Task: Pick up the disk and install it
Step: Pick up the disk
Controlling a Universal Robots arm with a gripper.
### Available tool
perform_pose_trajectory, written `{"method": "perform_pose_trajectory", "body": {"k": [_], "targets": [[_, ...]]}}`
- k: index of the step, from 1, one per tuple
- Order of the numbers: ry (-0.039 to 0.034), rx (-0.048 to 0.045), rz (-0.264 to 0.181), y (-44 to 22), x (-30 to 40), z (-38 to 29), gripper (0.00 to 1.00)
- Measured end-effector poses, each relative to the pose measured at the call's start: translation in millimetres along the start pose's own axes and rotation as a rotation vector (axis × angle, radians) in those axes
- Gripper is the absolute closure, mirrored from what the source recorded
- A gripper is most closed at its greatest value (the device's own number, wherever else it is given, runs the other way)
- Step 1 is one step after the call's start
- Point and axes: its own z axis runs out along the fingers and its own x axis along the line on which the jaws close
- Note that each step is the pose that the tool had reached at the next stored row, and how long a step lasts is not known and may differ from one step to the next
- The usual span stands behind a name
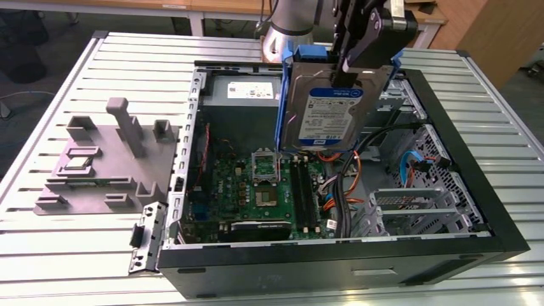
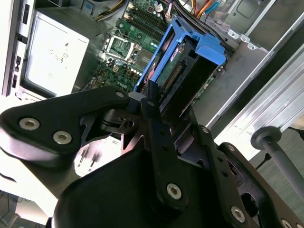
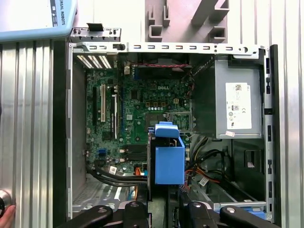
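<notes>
- The ribbed silver metal table (image 1: pixel 102 255) bears everything else.
- The black open computer case (image 1: pixel 340 271) lies on its side on the table, its inside facing up.
- The stepped grey plastic fixture (image 1: pixel 93 166) lies on the table at nine o'clock from the case in the exterior view, just beside the case's wall.
- The green motherboard (image 1: pixel 255 191) covers the case floor, towards seven o'clock from the held drive in the exterior view.
- The grey metal power supply box (image 1: pixel 242 102) with a white sticker sits inside the case at the motherboard's twelve o'clock in the exterior view. It also shows in the first wrist view (image 3: pixel 237 104).
- The flat rectangular silver-grey disk (image 1: pixel 327 111), with a blue-and-white label and blue plastic side rails, hangs nearly upright in the air over the open case, at one o'clock from the exterior view's middle. Its blue rails show in both wrist views (image 2: pixel 190 61) (image 3: pixel 168 159).
- The black gripper (image 1: pixel 348 73) is clamped on the disk's upper edge, at the disk's twelve o'clock in the exterior view.
</notes>
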Motion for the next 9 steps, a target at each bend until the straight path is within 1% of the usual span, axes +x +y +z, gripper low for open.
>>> {"method": "perform_pose_trajectory", "body": {"k": [9], "targets": [[0.0001,-0.0001,0.000,0.0,0.8,0.2,0.65]]}}
